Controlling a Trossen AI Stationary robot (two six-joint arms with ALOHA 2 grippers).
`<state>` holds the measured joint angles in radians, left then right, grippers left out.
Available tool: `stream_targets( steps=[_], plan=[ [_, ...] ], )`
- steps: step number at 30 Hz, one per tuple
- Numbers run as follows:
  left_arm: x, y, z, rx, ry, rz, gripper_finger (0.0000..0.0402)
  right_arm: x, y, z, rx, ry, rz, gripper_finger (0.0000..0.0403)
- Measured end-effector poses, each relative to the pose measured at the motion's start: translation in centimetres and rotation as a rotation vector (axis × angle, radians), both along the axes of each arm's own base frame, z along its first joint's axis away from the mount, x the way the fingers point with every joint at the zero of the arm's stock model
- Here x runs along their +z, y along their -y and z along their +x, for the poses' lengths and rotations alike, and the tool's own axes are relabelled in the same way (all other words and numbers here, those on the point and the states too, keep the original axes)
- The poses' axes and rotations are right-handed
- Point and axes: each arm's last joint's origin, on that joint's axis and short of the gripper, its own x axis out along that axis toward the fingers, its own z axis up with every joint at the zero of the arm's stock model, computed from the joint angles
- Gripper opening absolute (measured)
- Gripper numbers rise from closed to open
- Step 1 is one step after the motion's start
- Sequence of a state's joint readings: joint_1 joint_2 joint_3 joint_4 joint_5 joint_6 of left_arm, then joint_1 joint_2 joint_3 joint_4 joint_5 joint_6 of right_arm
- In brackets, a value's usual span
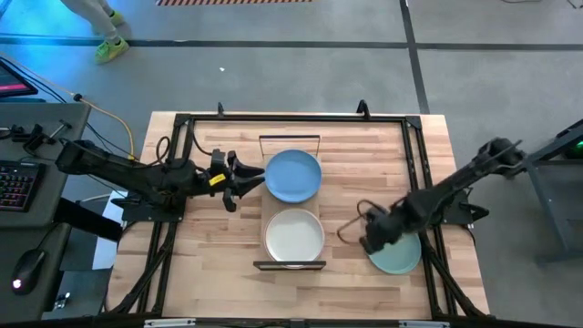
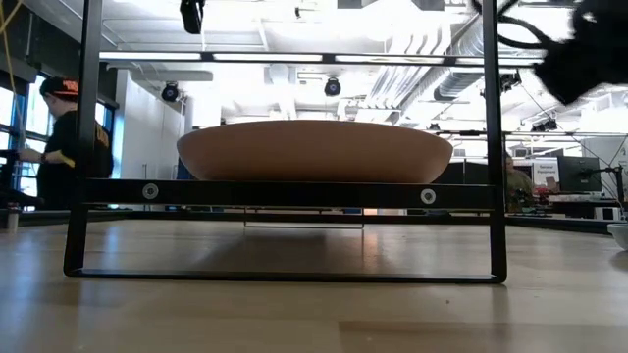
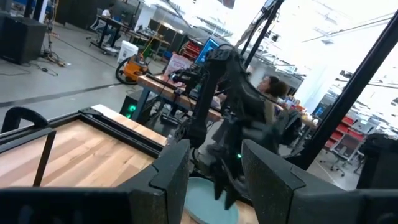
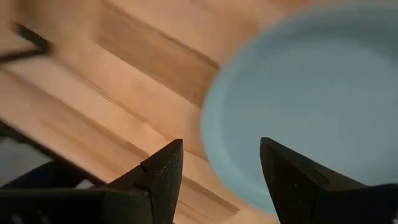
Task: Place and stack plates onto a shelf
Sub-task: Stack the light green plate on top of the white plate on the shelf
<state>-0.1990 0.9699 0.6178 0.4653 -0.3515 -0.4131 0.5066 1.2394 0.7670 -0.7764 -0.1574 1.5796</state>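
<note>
Top-down view: shelf (image 1: 292,143) lies across mid-table, a light-wood plank w/ black wire frames at both short ends. Two plates sit on it: blue plate (image 1: 293,175) on the far half, whitish plate (image 1: 294,235) on the near half, rims nearly touching. A third, sage green plate (image 1: 398,255), rests on the tabletop (image 1: 214,246) to the right of the shelf, near the table's front-right edge.

Left gripper (image 1: 253,179) reaches in from the left, tips just beside the blue plate's left rim; fingers spread apart, nothing between them. Whether they touch the rim: cannot tell. Left wrist view: own fingers (image 3: 171,171) parted, w/ the right arm (image 3: 227,99) and part of the green plate (image 3: 208,202) seen past them.

Right gripper (image 1: 372,239) sits low over the tabletop, at the green plate's left rim. Right wrist view: fingers (image 4: 165,168) wide apart, holding nothing, w/ the plate's edge (image 4: 298,106) just ahead of them on the wood.

Table-level view: shelf's near wire frame (image 2: 285,191) fills the pic, w/ the underside of a plate (image 2: 314,149) resting on it. A person (image 2: 64,142) stands at far left in the room behind.
</note>
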Motion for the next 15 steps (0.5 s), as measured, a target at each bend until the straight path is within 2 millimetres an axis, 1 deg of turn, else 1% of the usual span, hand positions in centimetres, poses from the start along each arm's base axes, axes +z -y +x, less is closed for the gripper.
stream_targets(
  steps=[3,8,11,15],
  plan=[
    [0.0,0.0,0.0,0.003,-0.003,0.008,0.0136,-1.1,-1.6,0.2,-0.038,-0.075,-0.014,0.0194],
    [0.0,-0.2,0.0,0.010,-0.006,0.007,0.0136,-2.6,-3.7,1.9,-0.048,-0.097,-0.042,0.0194],
    [-0.1,-0.2,0.0,0.010,-0.006,0.007,0.0136,-3.9,-4.2,2.5,-0.027,-0.145,-0.083,0.0194],
    [0.0,-0.2,0.0,0.010,-0.006,0.007,0.0136,-5.5,-4.3,2.7,-0.016,-0.207,-0.130,0.0194]
  ],
)
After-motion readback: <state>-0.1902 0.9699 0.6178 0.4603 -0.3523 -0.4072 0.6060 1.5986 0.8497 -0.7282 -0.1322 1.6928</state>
